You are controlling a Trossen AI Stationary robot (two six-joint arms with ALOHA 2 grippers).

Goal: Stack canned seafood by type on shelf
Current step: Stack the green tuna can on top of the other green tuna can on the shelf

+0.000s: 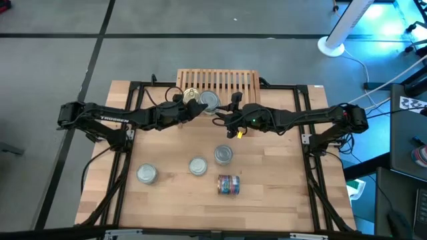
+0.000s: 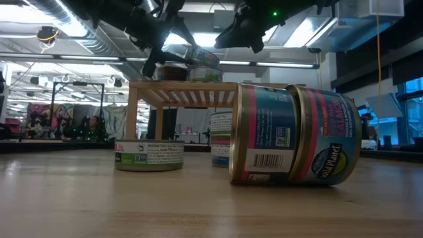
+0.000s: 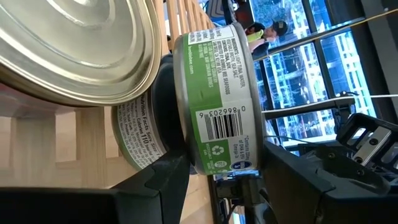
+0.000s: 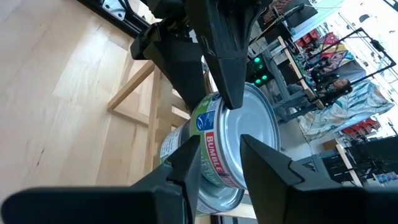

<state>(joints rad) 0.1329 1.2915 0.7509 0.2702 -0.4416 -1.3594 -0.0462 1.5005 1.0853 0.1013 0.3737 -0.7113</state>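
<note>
The light-wood shelf stands at the table's far edge. My left gripper is shut on a green-labelled tin just above a second green tin, which stands on the slats. A gold-lidded tin sits on the shelf beside them. My right gripper is open and hovers level just right of the held tin; I see no touch. Two multicoloured tins lie on their sides, end to end, near the table's front, with three silver-lidded tins standing around them. My left gripper pinches the green tin across its height, one finger on its lid and the other finger against its underside. The fingers reach in roughly level from the table's left. The tin sits slightly tilted over the lower tin.
Free tabletop lies to the left and right of the loose tins. Black frame rails run along both sides of the table. The right half of the shelf's slatted top is bare.
</note>
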